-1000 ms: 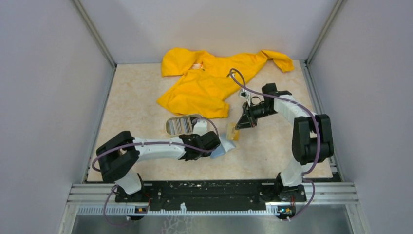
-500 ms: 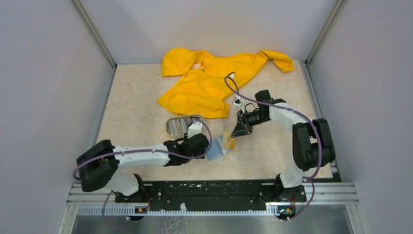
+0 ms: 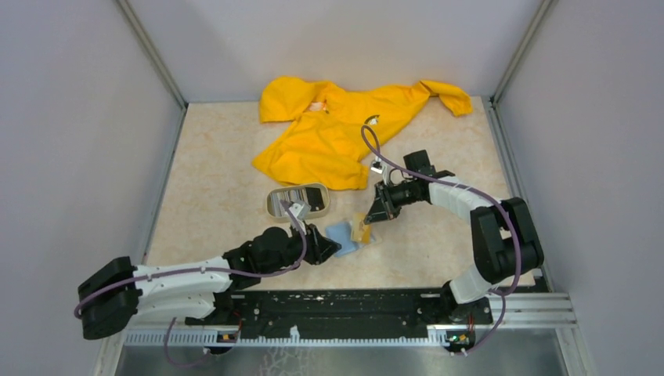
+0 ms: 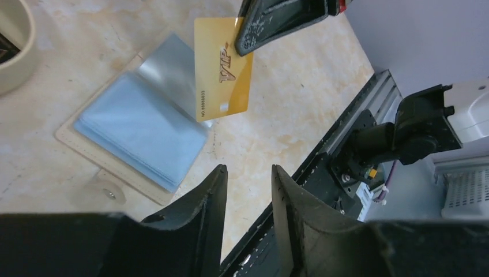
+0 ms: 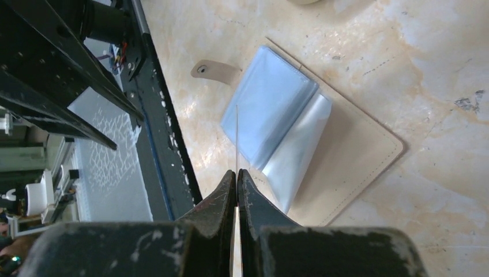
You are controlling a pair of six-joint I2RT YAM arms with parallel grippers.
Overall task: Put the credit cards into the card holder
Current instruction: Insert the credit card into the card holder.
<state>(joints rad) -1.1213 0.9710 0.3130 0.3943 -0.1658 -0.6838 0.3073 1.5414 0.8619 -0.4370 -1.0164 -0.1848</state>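
Right pincer: we find it clamped shut on a gold card, held edge-down just above the card holder, likely for sliding into a pocket.
Left pincer: fingers apart, empty, near the holder.
Card holder: spread open on the table, clear pockets up.
Spare cards: waiting in the tray.

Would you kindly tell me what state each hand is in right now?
Left hand: open, holding nothing.
Right hand: closed on a gold credit card.
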